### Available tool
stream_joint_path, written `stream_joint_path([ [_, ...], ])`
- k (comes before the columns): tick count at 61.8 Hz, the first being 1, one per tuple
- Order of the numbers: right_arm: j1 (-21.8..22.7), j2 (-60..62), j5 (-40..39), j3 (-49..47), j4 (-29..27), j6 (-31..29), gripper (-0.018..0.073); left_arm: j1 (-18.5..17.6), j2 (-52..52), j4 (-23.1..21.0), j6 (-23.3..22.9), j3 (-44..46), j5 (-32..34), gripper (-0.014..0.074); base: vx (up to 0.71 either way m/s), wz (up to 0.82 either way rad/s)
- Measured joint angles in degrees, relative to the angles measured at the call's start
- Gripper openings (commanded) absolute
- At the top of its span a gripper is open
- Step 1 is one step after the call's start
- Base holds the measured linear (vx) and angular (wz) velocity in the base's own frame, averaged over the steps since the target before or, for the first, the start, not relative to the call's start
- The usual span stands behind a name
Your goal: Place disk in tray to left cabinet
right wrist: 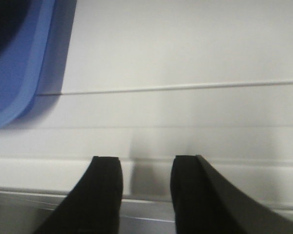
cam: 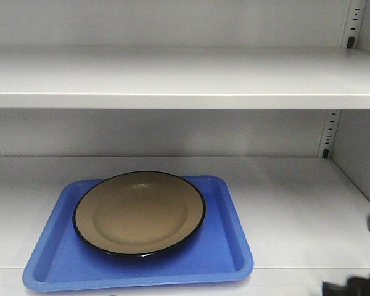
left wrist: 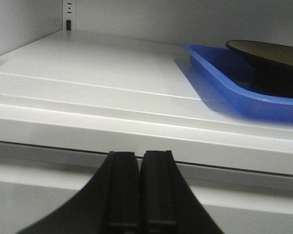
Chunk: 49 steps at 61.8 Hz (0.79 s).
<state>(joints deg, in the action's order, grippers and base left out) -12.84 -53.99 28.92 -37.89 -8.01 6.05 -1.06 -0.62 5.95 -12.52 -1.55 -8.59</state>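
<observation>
Left gripper (left wrist: 137, 195): nearest of all, just outside the front edge of the shelf, low and level with it; its jaws are pressed together with only a thin seam between them, and they hold nothing.
Right gripper (right wrist: 145, 195): also at the shelf's front lip, off to the right of the tray; its jaws stand apart with bare shelf showing through the gap, empty. In the front view only a dark scrap of it shows at the bottom right corner.
Shelf front (left wrist: 112, 131): pale grey-white metal with shallow ridges running along its length, bare between the two grippers and the tray.
Tray (cam: 216, 246): bright blue, lying flat on the lower shelf, left of centre, its near rim close to the shelf's front edge; neither gripper touches it.
Disk (cam: 139, 213): glossy tan with a thin black rim, resting inside the tray and filling most of its width, towards the tray's back left.
Left cabinet (cam: 185, 80): a second wide shelf runs above, and slotted upright rails show at the back corners.
Progress: by my reading the carrying is done; disk sits in tray, tray sits in the cabinet, both arms are free of it.
Left to do: seemingly only drawing the arms clear of the shelf.
</observation>
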Motion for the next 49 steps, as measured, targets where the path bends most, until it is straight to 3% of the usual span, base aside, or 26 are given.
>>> stream_joint_path([
  [18, 0.00, 19.32, -5.86, 15.94, 0.00, -3.05, -0.0012, 0.00, 0.00, 0.00, 0.00, 0.00, -0.05, -0.0006, 0.00, 0.00],
  [38, 0.05, 39.39, -8.03, 30.23, 4.33, -5.42, -0.0008, 0.00, 0.00, 0.00, 0.00, 0.00, -0.05, -0.0006, 0.00, 0.00],
  [49, 4.52, 48.70, -12.80, 38.25, 4.74, -5.34, -0.0007, 0.00, 0.00, 0.00, 0.00, 0.00, -0.05, -0.0006, 0.00, 0.00],
])
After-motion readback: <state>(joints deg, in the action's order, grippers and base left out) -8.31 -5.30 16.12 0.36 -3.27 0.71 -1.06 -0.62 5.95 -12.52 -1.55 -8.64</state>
